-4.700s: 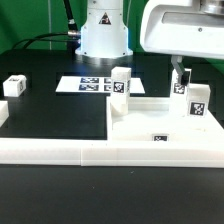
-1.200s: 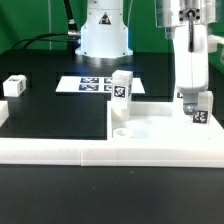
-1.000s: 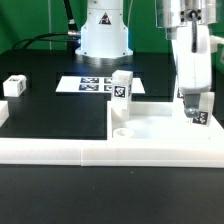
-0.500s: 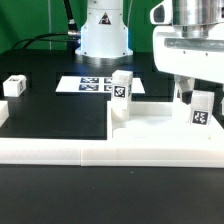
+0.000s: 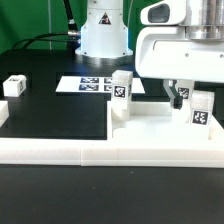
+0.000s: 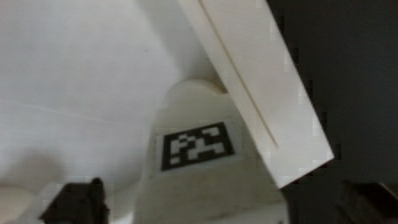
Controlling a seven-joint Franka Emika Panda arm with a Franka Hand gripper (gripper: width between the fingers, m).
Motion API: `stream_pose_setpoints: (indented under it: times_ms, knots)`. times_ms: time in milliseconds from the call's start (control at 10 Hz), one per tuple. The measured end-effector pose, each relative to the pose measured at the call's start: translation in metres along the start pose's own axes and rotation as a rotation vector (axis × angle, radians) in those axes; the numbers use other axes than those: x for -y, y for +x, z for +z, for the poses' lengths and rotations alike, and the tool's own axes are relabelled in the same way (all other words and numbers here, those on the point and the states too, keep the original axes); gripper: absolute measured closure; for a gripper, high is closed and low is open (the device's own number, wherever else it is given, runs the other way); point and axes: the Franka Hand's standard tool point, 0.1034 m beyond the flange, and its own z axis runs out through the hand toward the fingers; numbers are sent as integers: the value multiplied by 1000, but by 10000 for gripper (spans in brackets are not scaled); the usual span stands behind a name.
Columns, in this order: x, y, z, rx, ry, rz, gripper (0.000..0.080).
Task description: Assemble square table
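Three legs stand inside rimmed white tabletop: first leg at 10 o'clock corner, second and third legs at 2 o'clock. Gripper wide open, holding nothing.

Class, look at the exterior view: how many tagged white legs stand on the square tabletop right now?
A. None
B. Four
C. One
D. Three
D: the corner leg stands at the far corner of the tabletop on the exterior view's left. Two edge legs stand near its side on the exterior view's right. The loose leg sits off the tabletop on the black table.
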Motion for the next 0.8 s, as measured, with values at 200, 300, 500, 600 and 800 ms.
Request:
stream_pose_setpoints:
  times_ms: [200,300,500,600,800]
  knots:
    - [0,0,0,0,-1,18,177]
    - [0,0,0,1,1,57,349]
    - [-1,0,1,2,0,194,510]
    - [-1,0,1,2,0,285,506]
    - [-2,0,1,1,-1,463,506]
